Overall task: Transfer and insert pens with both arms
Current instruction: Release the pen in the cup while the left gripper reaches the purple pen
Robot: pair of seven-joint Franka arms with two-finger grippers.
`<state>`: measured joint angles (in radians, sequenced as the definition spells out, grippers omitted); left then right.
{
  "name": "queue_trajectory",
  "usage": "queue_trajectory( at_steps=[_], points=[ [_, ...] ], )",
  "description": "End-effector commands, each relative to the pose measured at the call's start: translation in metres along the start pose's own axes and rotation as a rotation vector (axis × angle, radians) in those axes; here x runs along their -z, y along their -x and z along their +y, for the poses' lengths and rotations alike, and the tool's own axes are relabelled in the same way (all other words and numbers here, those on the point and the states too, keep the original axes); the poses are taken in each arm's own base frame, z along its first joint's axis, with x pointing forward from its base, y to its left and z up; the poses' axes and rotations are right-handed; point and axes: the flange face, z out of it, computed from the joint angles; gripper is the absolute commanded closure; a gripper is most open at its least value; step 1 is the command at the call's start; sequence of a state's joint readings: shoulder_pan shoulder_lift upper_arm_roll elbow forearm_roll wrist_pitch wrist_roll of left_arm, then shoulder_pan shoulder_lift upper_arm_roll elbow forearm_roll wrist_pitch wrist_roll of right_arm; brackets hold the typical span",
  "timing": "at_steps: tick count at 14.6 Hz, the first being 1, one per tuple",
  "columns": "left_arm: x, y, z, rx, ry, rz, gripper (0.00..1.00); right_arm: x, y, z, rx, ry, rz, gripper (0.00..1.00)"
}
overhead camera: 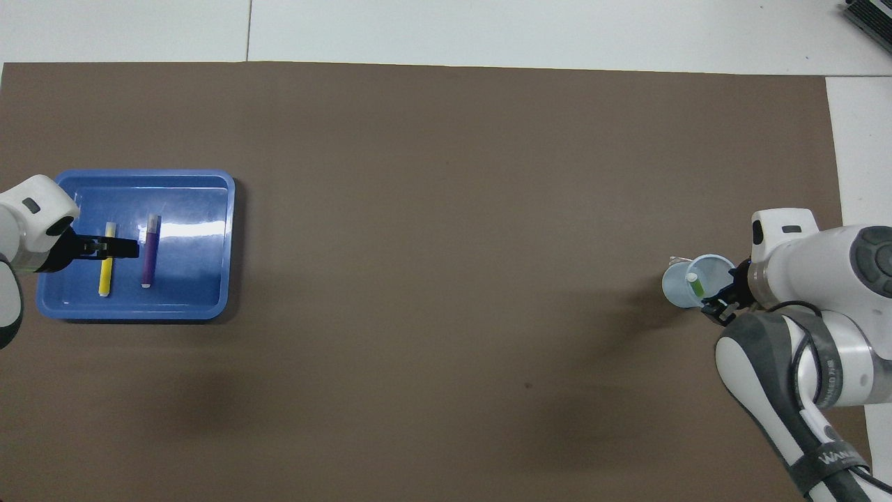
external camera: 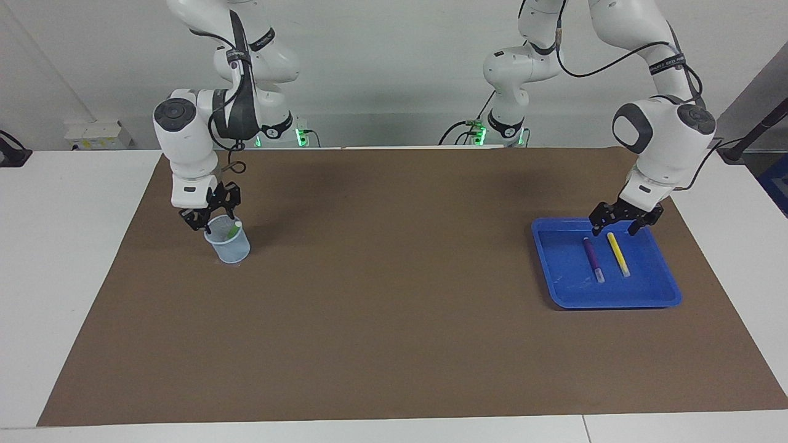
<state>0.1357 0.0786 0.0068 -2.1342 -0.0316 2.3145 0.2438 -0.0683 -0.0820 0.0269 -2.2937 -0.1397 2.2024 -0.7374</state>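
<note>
A: Three pens — where are they?

B: The green pen (external camera: 231,232) leans inside the clear cup (external camera: 229,243), near the desk (external camera: 394,344) edge at the right arm's end. The purple pen (external camera: 593,259) and the yellow pen (external camera: 618,253) lie side by side, apart, in the blue tray (external camera: 668,294) at the left arm's end.

A: And the hands?

B: The right hand (external camera: 208,219) sits just over the cup's rim, fingers parted and gripping nothing; the green pen stands free of them. The left hand (external camera: 611,226) hangs low over the tray's middle, above the pens, fingers spread wide and empty.
</note>
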Motion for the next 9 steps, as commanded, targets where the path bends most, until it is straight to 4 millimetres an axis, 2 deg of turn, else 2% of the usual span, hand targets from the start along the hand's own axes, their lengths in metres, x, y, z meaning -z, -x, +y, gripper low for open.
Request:
queue_trajectory(
  at_steps=[1, 4, 6, 9],
  points=[
    [-0.032, -0.007, 0.007, -0.015, -0.012, 0.015, 0.03, 0.021, 0.004, -0.001, -0.043, -0.050, 0.007, 0.35],
    [-0.057, -0.012, 0.011, -0.027, -0.013, 0.026, 0.04, 0.055, -0.003, 0.002, -0.047, -0.075, -0.019, 0.36],
    [-0.072, -0.014, 0.016, -0.037, -0.013, 0.029, 0.08, 0.076, -0.008, -0.004, -0.127, -0.141, 0.002, 0.36],
    [-0.081, -0.013, 0.015, -0.035, -0.014, 0.032, 0.13, 0.096, -0.031, -0.034, -0.217, -0.218, 0.053, 0.36]
  ],
)
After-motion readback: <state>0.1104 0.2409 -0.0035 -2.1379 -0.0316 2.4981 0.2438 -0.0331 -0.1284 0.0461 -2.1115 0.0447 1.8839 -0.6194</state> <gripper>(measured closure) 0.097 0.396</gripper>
